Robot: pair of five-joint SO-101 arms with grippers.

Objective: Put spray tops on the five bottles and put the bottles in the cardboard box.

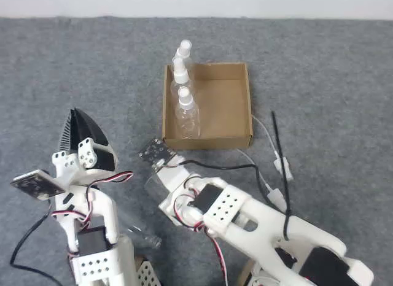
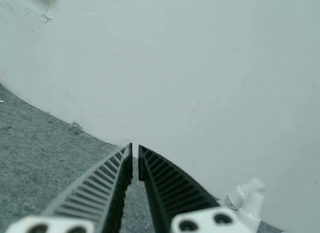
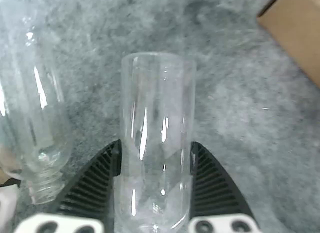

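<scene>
Bottle [image 3: 157, 108] sits clamped in right end effector [image 3: 156, 147]; left end effector [image 2: 135, 152] nearly closed.

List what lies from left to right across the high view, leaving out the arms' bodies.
left claw → clear bottle held in the right claw → three capped bottles inside the cardboard box → loose spray tops
</scene>
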